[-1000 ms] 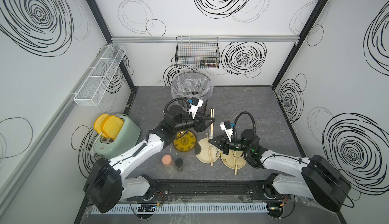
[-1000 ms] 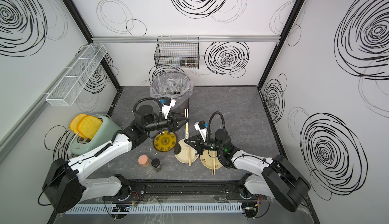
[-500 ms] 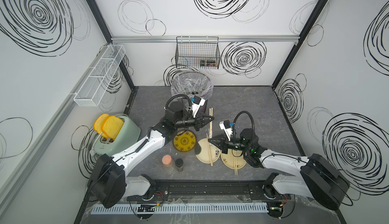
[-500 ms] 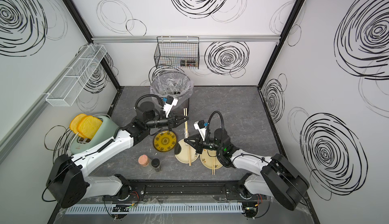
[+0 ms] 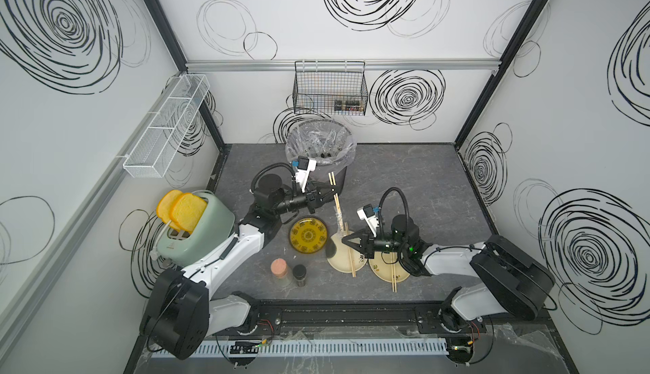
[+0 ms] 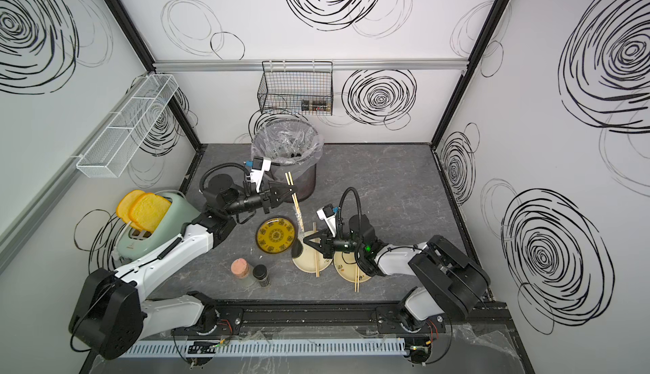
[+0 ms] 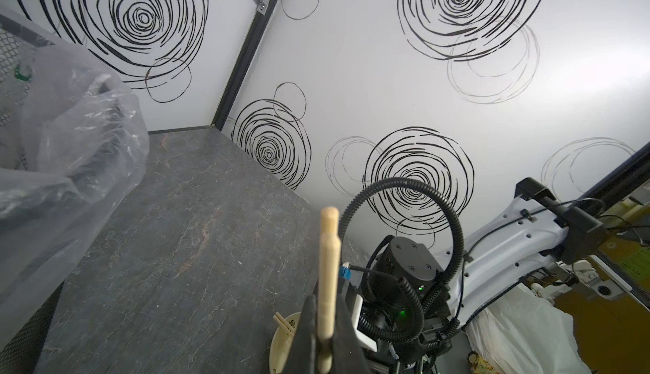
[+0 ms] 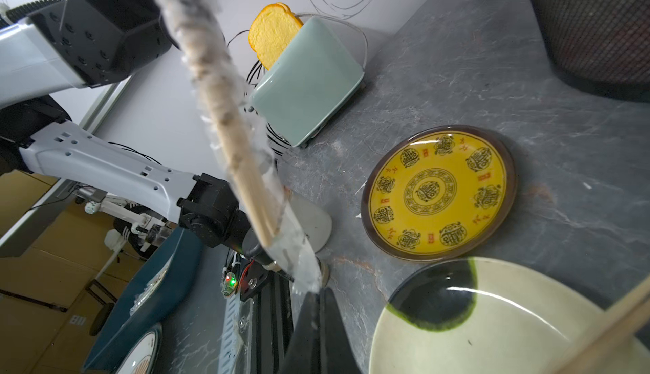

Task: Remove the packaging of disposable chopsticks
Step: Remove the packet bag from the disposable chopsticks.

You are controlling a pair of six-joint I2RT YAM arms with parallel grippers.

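You are holding both arms stretched level: left pincer [image 5: 333,193] clamping the chopsticks [image 7: 329,273] by their bare end, right pincer [image 5: 343,240] pinching the packaging [image 8: 297,245].

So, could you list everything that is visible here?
toaster: one, mint green, left side
bread slices: two, yellow, in toaster
yellow plate: one, middle
cream plates: two, front, beside it
jars: two, clear, front
chopsticks: three pairs, tan; one per cream plate, one held
sleeve: one, clear, around held pair's near end
bin: one, dark, clear liner, back
wire baskets: two; black, back wall; white, left wall
left gripper: black, shut on chopsticks
right gripper: black, shut on sleeve
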